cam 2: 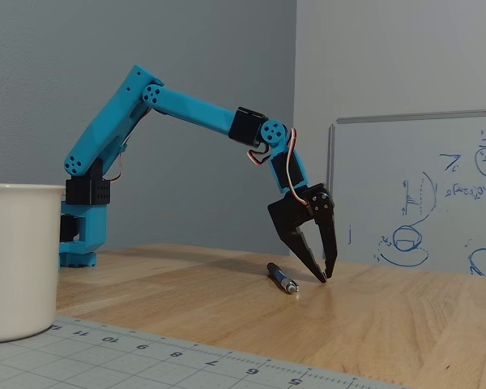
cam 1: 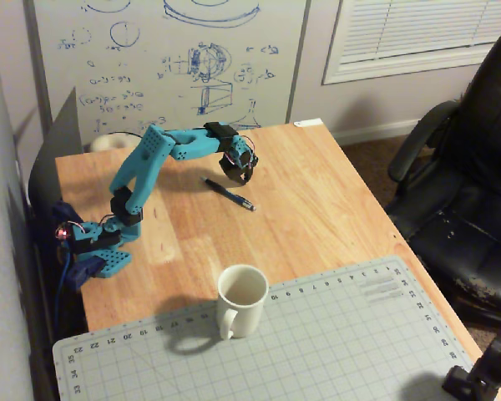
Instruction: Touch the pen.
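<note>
The pen is slim and dark with a silvery tip and lies flat on the wooden table. It points diagonally toward the front right in a fixed view. It also shows in the other fixed view, seen end-on. My gripper hangs from the blue arm with its black fingers pointing down. Its tips are almost on the table, just beyond the pen's tip end, and a small gap separates them from the pen. The jaws are nearly together and hold nothing.
A white mug stands on the edge of a grey cutting mat at the table's front; it also shows in the other fixed view. The arm's base sits at the left edge. A black office chair is right of the table. A whiteboard stands behind.
</note>
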`<state>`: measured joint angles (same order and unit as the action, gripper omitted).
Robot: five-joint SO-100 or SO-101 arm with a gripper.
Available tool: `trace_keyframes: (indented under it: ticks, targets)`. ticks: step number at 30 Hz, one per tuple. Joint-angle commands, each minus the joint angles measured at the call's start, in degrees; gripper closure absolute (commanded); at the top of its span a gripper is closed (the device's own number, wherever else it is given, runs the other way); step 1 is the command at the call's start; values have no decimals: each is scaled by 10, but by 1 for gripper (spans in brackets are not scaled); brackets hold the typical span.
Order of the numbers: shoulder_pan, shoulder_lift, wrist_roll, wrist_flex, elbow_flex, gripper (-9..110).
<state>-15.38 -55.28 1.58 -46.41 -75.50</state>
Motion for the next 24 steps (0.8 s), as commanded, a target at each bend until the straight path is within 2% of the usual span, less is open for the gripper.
trace_keyframes:
  ticks: [1,7,18,24]
  targets:
    - [-4,-18,-6,-2,29,101]
    - [-5,-57,-7,-11,19,101]
    - [-14,-234,-7,-11,-169,101]
    - [-30,-317,-7,-10,-217,101]
